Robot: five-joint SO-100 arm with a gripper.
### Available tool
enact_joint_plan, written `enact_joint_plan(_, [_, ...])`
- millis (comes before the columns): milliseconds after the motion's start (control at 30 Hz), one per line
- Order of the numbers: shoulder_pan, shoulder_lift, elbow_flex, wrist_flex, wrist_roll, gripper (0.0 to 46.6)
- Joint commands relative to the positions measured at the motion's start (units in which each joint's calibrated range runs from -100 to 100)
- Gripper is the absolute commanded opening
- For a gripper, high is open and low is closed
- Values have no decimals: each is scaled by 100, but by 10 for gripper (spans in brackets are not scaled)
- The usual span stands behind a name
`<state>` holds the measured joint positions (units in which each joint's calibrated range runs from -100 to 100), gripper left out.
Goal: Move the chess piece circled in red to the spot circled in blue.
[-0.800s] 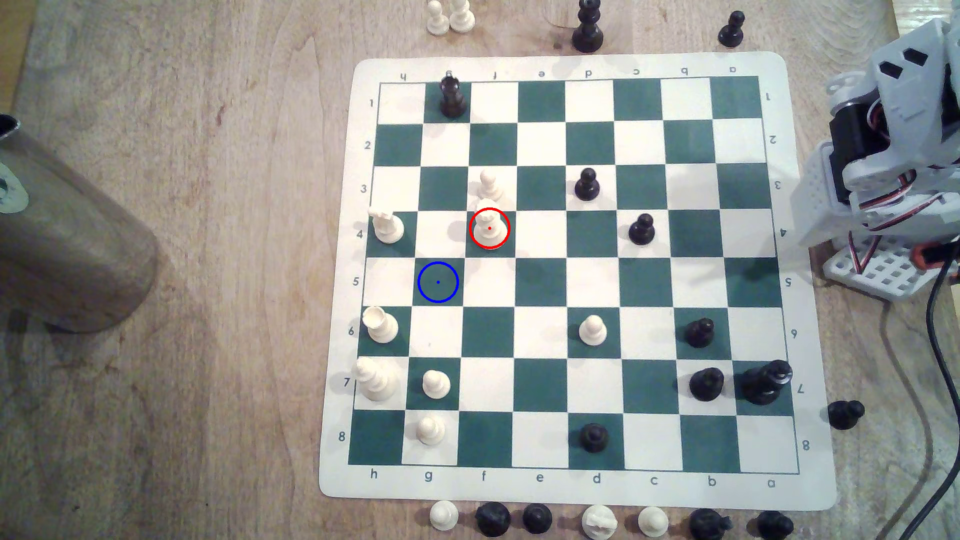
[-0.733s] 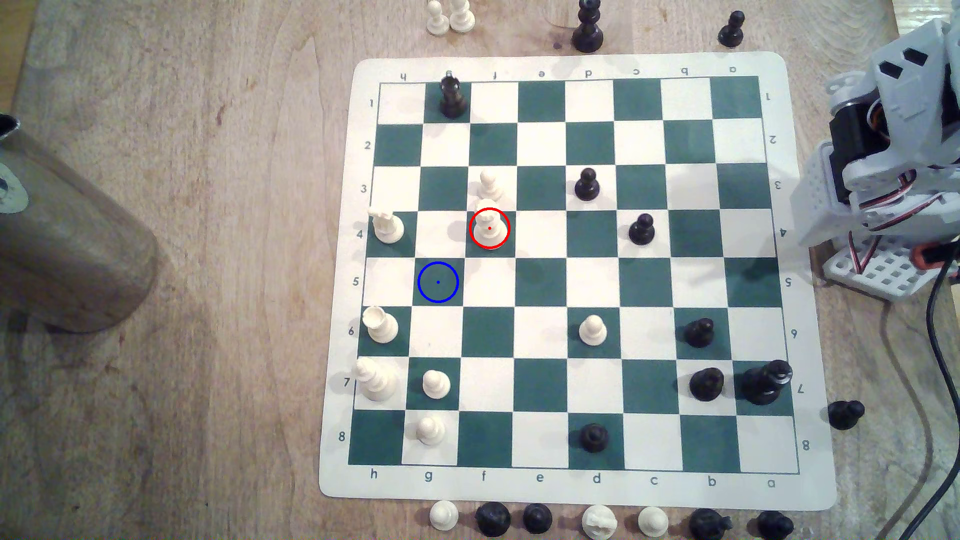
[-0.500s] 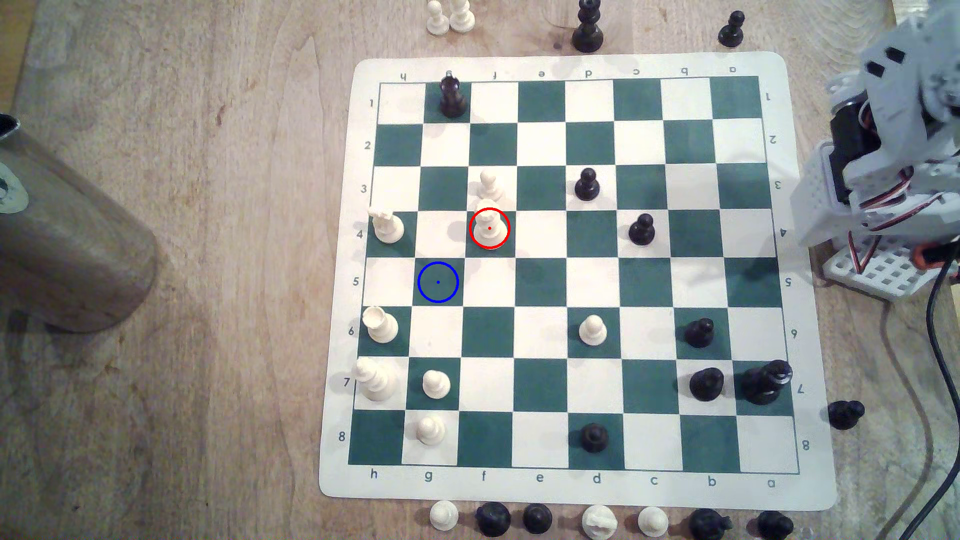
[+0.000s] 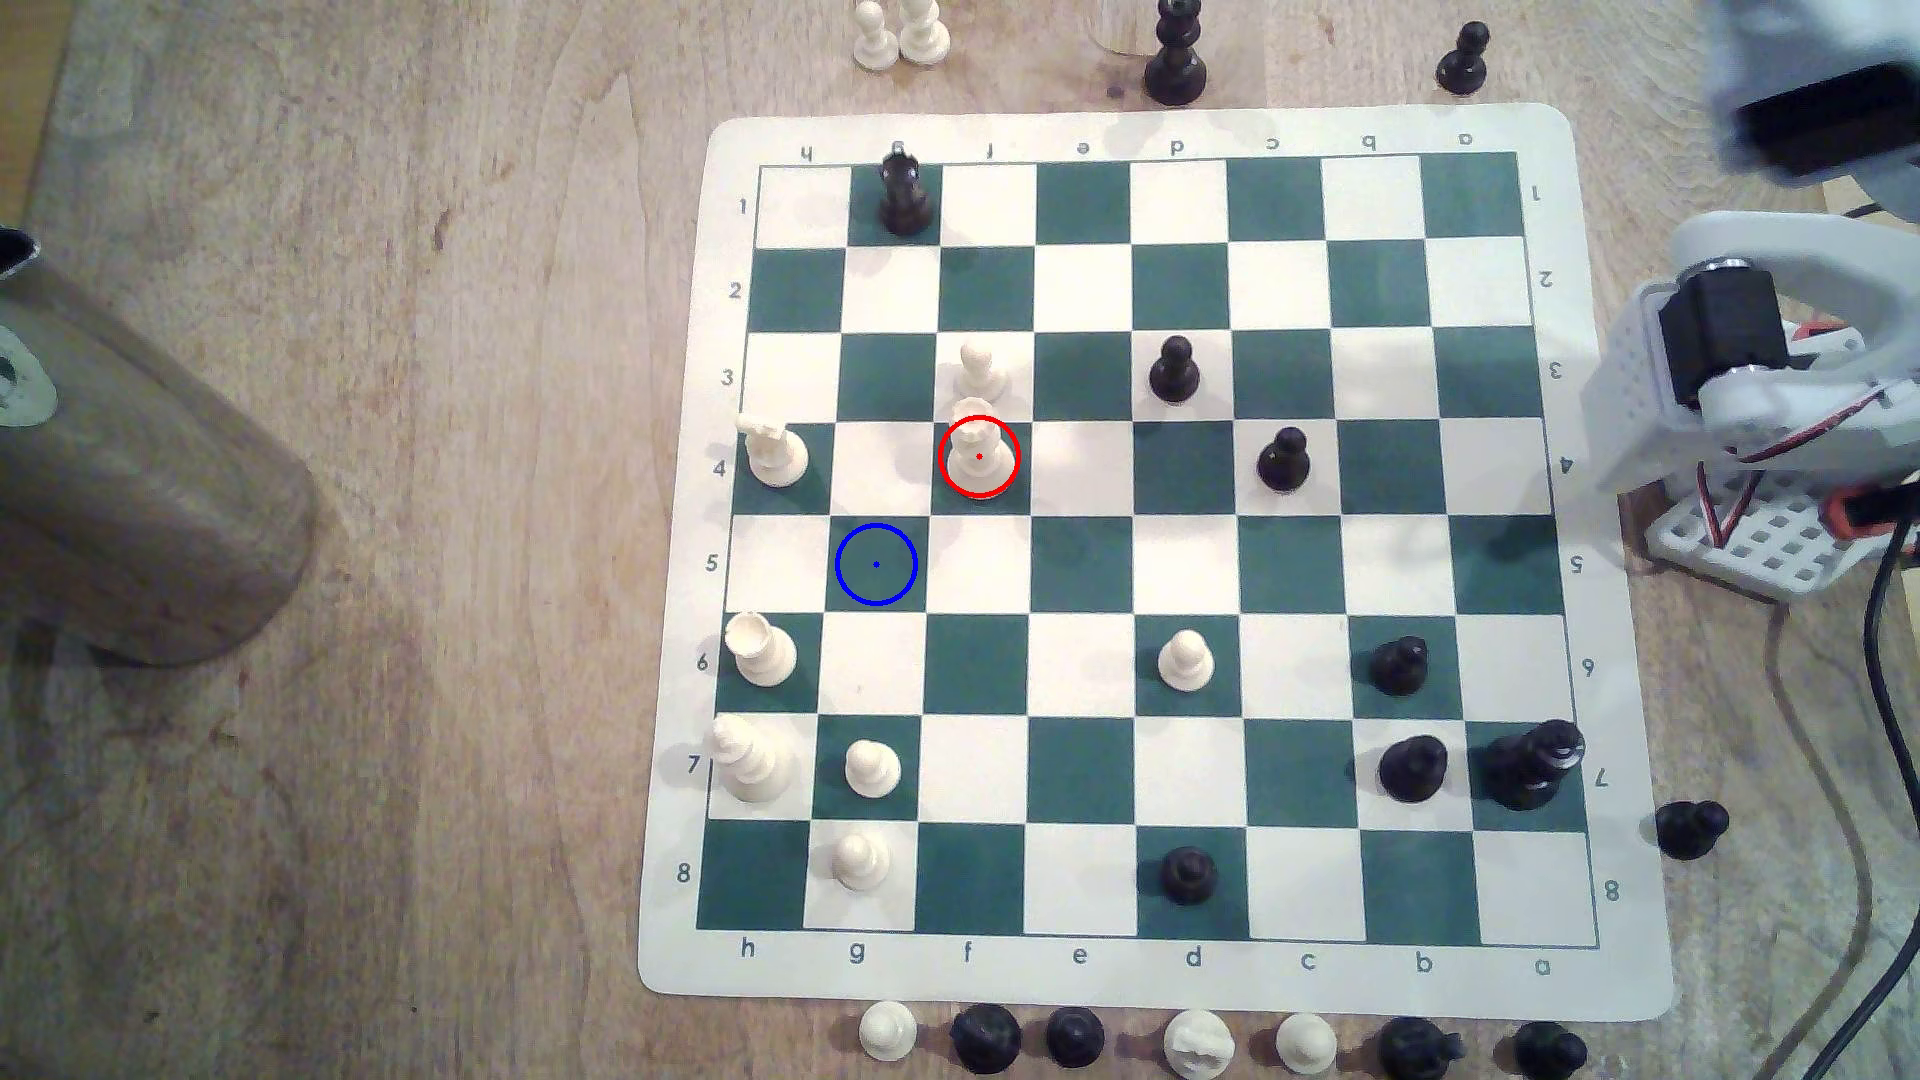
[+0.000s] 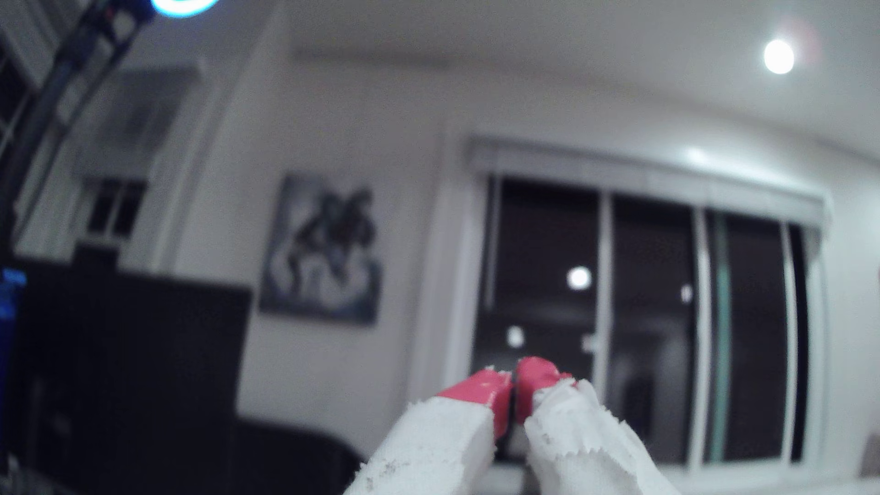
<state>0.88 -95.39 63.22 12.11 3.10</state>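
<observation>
Going left to right in the exterior view: blue-ringed green square (image 4: 876, 564) sits bare, the cream crowned piece (image 4: 978, 449) stands upright on its red-ringed square just up-right of it, a cream pawn (image 4: 978, 369) right behind. Arm (image 4: 1766, 343) is off the board at the right edge, raised higher than half a second ago. Tool (image 5: 514, 381) clenched on nothing, pointing at the room. Step: reach just starting; next it must swing over, open, and drop on the piece.

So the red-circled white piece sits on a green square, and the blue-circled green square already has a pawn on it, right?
Not quite. In the exterior view the blue-circled square is bare; no pawn stands on it. The red-circled white piece does sit on a green square.
</observation>
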Motion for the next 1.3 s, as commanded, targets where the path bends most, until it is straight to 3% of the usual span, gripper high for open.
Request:
enact_joint_plan(0, [197, -28, -302, 2016, -5, 2])
enact_joint_plan(133, [41, -19, 215, 2794, -10, 13])
enact_joint_plan(200, [-22, -19, 333, 3179, -254, 77])
enact_joint_plan(233, [-69, 23, 532, 3277, -249, 120])
enact_joint_plan(333, [-155, 626, 496, 3375, -156, 129])
enact_joint_plan(500, [-366, 2587, -510, 3572, -269, 135])
enact_joint_plan(567, [-374, 3402, -1036, 3555, -493, 185])
enact_joint_plan(667, [-249, 4344, -1707, 3555, -747, 219])
enact_joint_plan(933, [-69, 6305, -3321, 3924, -1084, 224])
enact_joint_plan(1100, [41, 7553, -4336, 4235, -1079, 223])
enact_joint_plan(1267, [244, 8257, -4581, 4096, -1040, 235])
